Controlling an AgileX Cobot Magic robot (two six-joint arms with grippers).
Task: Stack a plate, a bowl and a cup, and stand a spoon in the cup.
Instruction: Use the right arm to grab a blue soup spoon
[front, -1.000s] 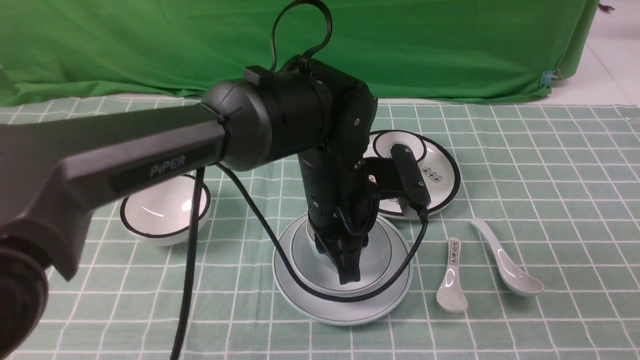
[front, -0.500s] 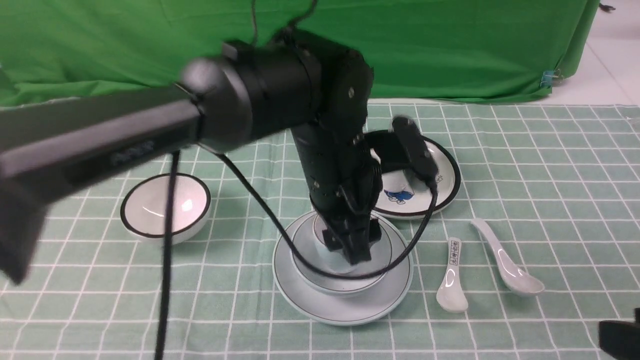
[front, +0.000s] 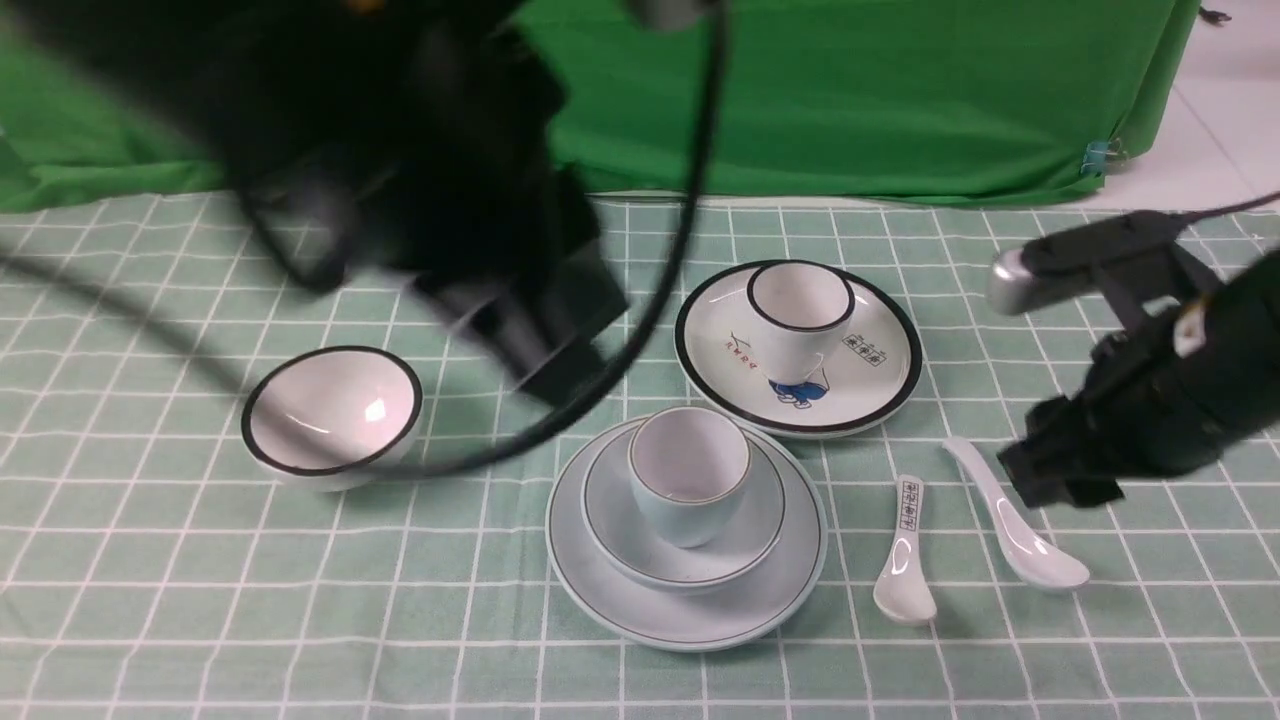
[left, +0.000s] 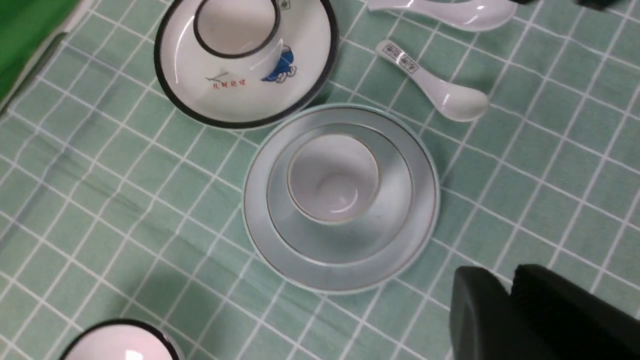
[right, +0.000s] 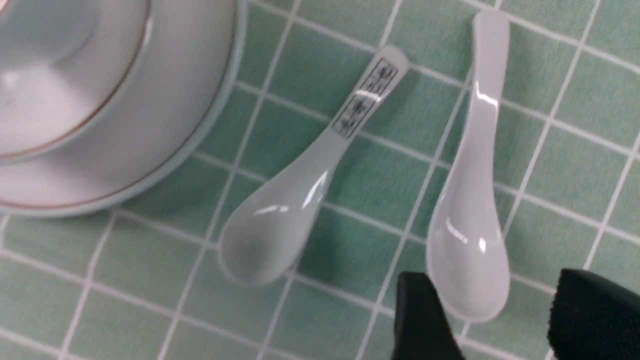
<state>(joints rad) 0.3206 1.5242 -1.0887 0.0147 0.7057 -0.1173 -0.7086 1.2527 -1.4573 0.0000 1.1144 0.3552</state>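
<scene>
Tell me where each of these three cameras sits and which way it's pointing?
Front view: between the arms, facing forward over the table; the blurred left arm and the right arm show.
Left wrist view: on the left arm, looking down at the cup in the bowl on the plate; left gripper at the edge.
Right wrist view: on the right arm, looking down at the spoon; open right gripper at the edge.
Shared: both wrist views show the printed spoon.

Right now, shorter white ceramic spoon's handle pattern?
Black boxed marks on the shorter spoon; right wrist view best.
</scene>
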